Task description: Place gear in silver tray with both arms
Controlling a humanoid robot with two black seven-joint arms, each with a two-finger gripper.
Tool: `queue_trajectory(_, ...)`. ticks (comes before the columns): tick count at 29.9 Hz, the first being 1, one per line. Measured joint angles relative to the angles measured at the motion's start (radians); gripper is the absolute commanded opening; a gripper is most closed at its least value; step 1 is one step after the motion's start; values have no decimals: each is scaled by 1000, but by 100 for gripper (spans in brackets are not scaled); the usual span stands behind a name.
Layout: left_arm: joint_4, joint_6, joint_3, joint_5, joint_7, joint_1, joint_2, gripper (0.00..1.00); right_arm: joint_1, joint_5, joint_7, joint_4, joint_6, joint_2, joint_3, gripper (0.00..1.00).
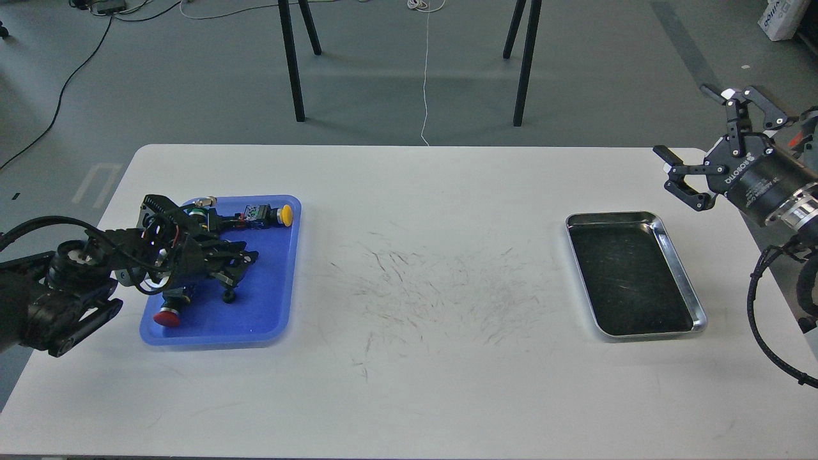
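My left gripper [248,259] lies low over the blue tray [268,300] at the table's left, its two fingers drawn together on the small black gear, which is mostly hidden between them. The silver tray [629,275] rests on the table at the right, its dark scratched bottom bare. My right gripper [687,121] hovers above the table's far right corner, behind and to the right of the silver tray, fingers spread wide and holding nothing.
The blue tray also holds a yellow push button [287,215], a red push button [167,317], a green-ringed part [203,204] and a small black piece [228,296]. The white table [422,281] is scuffed in its middle. Black stand legs [293,64] rise behind it.
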Motion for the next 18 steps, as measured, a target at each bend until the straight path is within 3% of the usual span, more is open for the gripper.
queue_trajectory(5, 0, 0, 25, -2, 0, -16, 0, 22, 0, 0, 0, -4, 0, 2, 0, 99)
queue_trajectory(18, -26, 9, 43, -15, -1, -79, 19, 22, -2, 0, 0, -9, 0, 2, -2, 99)
